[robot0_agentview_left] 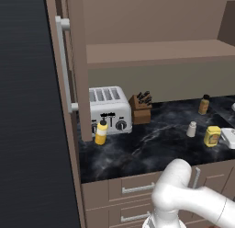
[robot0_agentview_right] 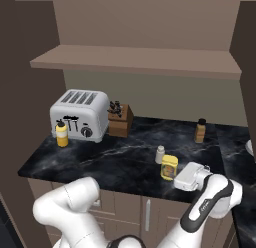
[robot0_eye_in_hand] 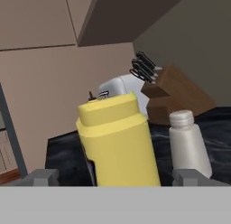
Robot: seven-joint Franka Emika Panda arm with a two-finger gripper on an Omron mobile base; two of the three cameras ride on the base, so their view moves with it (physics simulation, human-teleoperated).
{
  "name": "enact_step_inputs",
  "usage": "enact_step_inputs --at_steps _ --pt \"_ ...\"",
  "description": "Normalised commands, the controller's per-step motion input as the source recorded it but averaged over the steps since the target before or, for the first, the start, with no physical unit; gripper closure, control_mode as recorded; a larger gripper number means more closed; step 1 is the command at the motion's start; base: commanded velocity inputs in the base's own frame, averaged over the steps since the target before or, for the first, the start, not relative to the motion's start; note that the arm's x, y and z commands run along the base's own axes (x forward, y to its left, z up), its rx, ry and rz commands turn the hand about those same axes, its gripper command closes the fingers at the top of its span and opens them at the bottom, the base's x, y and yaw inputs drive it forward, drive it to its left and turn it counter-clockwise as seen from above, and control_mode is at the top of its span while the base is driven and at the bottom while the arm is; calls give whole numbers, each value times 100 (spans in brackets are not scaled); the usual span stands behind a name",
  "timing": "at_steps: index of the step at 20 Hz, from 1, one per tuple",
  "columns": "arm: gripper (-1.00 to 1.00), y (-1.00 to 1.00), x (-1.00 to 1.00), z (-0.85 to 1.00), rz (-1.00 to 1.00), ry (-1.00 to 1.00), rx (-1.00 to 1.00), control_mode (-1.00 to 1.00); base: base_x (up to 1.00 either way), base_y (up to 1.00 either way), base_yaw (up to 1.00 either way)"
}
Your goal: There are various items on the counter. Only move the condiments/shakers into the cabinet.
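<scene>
A squat yellow bottle (robot0_eye_in_hand: 119,144) stands on the black counter (robot0_agentview_right: 115,162), close in front of my open gripper (robot0_eye_in_hand: 117,178). One fingertip (robot0_eye_in_hand: 43,177) shows on each side of the bottle, not touching it. In the base views my gripper (robot0_agentview_right: 179,174) lies level beside that bottle (robot0_agentview_right: 169,167) near the counter's front edge. A pale grey shaker (robot0_agentview_right: 160,154) stands just behind it. By the toaster, at the left, is a yellow squeeze bottle (robot0_agentview_left: 101,132). Above, the brown cabinet (robot0_agentview_left: 156,52) stands open, its shelf bare.
A silver toaster (robot0_agentview_left: 109,110) and a brown knife block (robot0_agentview_left: 141,107) stand at the back left. Toward the back right is a small amber bottle (robot0_agentview_right: 200,130) with a dark cap. The cabinet door with its long handle (robot0_agentview_left: 64,66) stands open at the left.
</scene>
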Motion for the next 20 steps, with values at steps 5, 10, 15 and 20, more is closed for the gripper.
enact_step_inputs --at_steps 5,10,15,20 --pt "-100 18 0 12 0 0 0 -100 0 0 0" --pt "100 14 0 1 0 1 -1 -100 0 0 0" --pt "100 0 -9 3 0 -2 0 -100 0 0 0" --pt "100 3 -60 71 0 -13 0 -100 0 0 0"
